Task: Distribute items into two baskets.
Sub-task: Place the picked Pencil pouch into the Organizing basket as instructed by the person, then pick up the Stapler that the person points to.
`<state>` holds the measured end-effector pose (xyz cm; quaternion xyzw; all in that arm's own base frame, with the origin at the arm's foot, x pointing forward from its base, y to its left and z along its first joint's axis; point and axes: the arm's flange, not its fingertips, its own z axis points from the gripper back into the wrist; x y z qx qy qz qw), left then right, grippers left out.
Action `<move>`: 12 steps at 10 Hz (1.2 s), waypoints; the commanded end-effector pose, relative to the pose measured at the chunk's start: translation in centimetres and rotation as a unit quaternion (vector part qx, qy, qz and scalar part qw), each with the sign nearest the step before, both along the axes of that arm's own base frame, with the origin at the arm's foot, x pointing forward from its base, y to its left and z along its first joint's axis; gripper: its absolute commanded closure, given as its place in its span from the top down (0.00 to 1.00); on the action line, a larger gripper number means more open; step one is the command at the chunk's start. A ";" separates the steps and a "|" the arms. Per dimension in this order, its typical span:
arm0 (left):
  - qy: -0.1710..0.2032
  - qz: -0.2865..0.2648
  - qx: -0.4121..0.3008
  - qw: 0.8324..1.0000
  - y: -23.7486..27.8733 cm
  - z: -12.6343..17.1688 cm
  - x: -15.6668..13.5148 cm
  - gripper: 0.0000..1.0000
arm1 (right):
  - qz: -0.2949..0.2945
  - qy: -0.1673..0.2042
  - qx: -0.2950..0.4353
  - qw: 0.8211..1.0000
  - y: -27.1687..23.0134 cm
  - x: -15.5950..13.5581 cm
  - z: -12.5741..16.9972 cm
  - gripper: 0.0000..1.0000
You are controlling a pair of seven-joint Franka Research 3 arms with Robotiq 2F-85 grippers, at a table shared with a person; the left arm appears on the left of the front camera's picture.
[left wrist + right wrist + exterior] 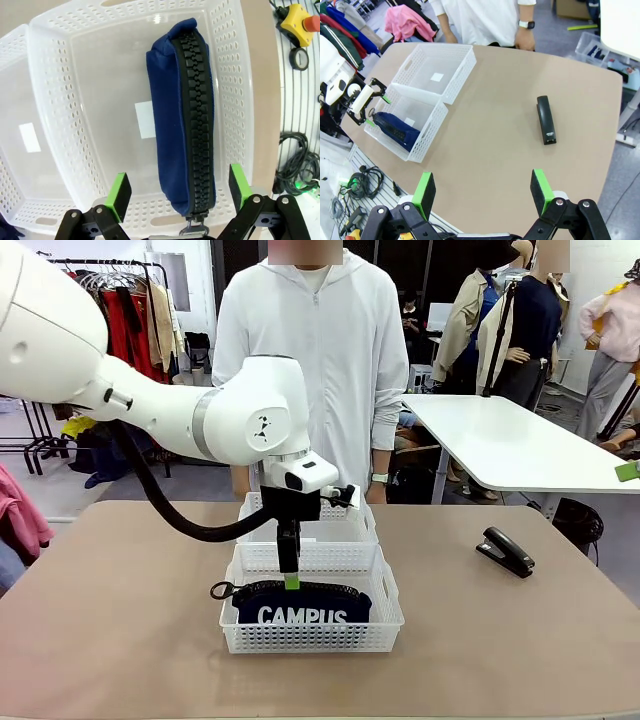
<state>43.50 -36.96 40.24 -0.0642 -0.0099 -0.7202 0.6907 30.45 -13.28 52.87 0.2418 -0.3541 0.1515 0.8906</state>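
The navy "CAMPUS" pouch (300,606) lies on edge inside the near white basket (310,637), zipper up. My left gripper (290,580) hangs just above it, open. From the left wrist, the pouch (187,115) rests against one side of the basket (65,100), and my left gripper (178,190) has its green pads standing apart on either side of the pouch's end. The second basket (360,525) sits right behind the first, with nothing in it. The black stapler (505,551) lies on the table to the right. My right gripper (482,192) is open, held high, away from the stapler (546,120).
A person in a white hoodie (310,370) stands at the far edge, a hand (525,30) with a watch near the table. The tan table (120,620) has free room left and right of the baskets. Cables (300,165) lie beside the table's near edge.
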 end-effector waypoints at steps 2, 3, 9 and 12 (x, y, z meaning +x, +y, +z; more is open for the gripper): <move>0.000 0.000 0.000 1.000 0.0 0.0 0.0 1.00 | 0.005 -0.009 0.012 1.000 0.1 0.1 0.2 1.00; 0.000 0.000 0.000 1.000 0.0 0.0 0.0 1.00 | 0.005 -0.009 0.012 1.000 0.1 0.1 0.2 1.00; 0.000 0.000 0.000 1.000 0.0 0.0 0.0 1.00 | 0.005 -0.009 0.012 1.000 0.1 0.1 0.2 1.00; 0.000 0.000 0.000 1.000 0.0 0.0 0.0 1.00 | 0.005 -0.009 0.012 1.000 0.1 0.1 0.2 1.00</move>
